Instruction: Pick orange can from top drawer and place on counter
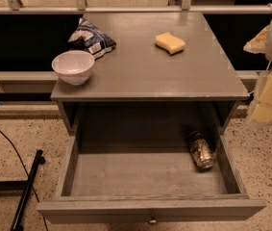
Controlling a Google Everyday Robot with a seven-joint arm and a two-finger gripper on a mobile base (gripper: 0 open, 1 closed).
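Orange can (pixel 202 151) lies by the pulled-out top drawer's (pixel 150 210) right wall, rest bare; gripper (pixel 269 97) hangs beyond the counter's (pixel 140 71) right edge, fully open.

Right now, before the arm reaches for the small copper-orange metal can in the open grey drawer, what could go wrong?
1. The small copper-orange metal can lies on its side near the right wall of the grey wooden top drawer; it may roll when touched.
2. It sits far back, close under the front edge of the flat grey counter, which the gripper, now beside the counter's right side, might strike.
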